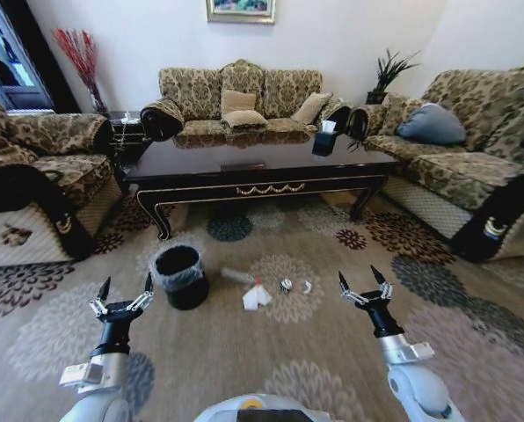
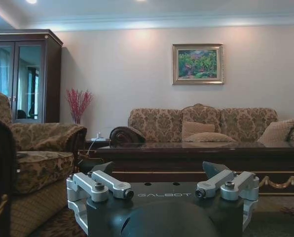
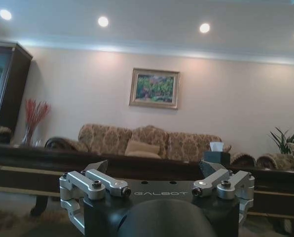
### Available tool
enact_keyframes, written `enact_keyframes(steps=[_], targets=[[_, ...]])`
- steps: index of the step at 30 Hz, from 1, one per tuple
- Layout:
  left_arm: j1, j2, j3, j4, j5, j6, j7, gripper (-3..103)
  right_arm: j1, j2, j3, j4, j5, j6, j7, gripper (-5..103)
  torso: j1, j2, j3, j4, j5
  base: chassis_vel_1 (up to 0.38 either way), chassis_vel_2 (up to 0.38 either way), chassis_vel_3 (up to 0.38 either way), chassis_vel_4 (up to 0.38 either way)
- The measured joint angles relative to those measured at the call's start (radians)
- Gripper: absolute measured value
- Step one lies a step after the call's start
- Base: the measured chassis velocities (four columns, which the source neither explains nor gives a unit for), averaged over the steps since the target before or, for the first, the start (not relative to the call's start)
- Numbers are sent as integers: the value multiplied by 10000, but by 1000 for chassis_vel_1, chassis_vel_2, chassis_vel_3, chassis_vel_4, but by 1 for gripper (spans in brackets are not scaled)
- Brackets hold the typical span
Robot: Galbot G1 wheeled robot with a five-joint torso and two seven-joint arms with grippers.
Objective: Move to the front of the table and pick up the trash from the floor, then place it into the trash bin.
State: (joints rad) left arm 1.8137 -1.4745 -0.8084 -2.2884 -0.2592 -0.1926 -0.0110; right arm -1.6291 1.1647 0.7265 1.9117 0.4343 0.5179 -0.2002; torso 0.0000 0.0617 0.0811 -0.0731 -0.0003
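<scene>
On carpet ahead of desk point(image 1: 262, 167): trash point(image 1: 256, 296) loose in small cluster — white paper, clear bottle with red cap, small silvery piece beside. Bin point(image 1: 180, 275) just left of it, upright, liner folded over rim (short carry, likely). Left claw point(image 1: 121, 294) raised near bin, fingers apart, empty. Right claw point(image 1: 364, 288) raised right of trash, fingers apart, empty. Both level, pointing toward desk: looks like ready posture, pick-up not yet begun.

Far legs of the long glossy dark-wood table point(image 1: 253, 167) hidden behind its top. Small round silvery piece point(image 1: 286, 286) too small to identify. Patterned armchair point(image 1: 33, 185) cut by the head view's left edge.
</scene>
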Motion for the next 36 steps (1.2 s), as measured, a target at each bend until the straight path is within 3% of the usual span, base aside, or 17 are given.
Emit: enact_keyframes(steps=[12,17,19,21,22,23,25,26,29,30,31,33,35,36], targets=[[-144,35,-16,277,1,9,-51,100,106,-25,-29,-29,223,180,-140,100,2,-1,4,3,-2,-209,235,209,-205],[-553,170,-54,516,-84,464,-709,100,94,2,-25,-92,102,185,-70,100,-2,3,-4,0,4,50,-64,-40,56],[-902,317,-92,693,-122,1278,-1470,100,101,14,-12,-145,-67,194,76,100,-2,3,-4,0,2,14,-32,-24,13],[-1015,381,-96,720,-197,1613,-1704,100,107,20,-8,-163,-112,206,106,100,-2,3,-2,0,2,0,0,0,0],[-1153,461,-96,722,-354,2083,-1985,100,111,23,-4,-181,-147,215,122,100,-1,3,0,0,3,0,0,0,0],[-1393,663,-89,703,-830,3105,-2492,100,103,24,0,-211,-214,227,137,100,0,3,2,2,1,0,0,0,0],[-1714,1089,-73,670,-1695,4069,-2875,100,82,30,0,-252,-325,258,137,100,0,2,2,2,0,0,0,0,0],[-1714,1089,-73,670,-1695,4069,-2875,100,82,30,0,-252,-325,258,137,100,0,2,2,2,0,0,0,0,0],[-2296,2007,-65,802,-3716,6070,-3359,100,34,134,-33,-302,-470,297,128,100,-1,3,1,0,2,0,0,0,0],[-2296,2007,-65,802,-3716,6070,-3359,100,34,134,-33,-302,-470,297,128,100,-1,3,1,0,2,0,0,0,0],[-2490,2321,-63,957,-4275,6717,-3434,100,21,174,-49,-323,-520,300,125,100,-1,3,1,0,2,0,0,0,0],[-2650,2575,-47,1147,-4690,7205,-3469,100,17,208,-60,-355,-573,306,123,100,-1,3,1,0,3,0,0,0,0],[-3030,2967,-6,1597,-5776,8288,-3801,100,11,260,-78,-443,-669,325,119,100,0,3,2,1,-1,0,0,0,0],[-3030,2967,-6,1597,-5776,8288,-3801,100,11,260,-78,-443,-669,325,119,100,0,3,2,1,-1,0,0,0,0]])
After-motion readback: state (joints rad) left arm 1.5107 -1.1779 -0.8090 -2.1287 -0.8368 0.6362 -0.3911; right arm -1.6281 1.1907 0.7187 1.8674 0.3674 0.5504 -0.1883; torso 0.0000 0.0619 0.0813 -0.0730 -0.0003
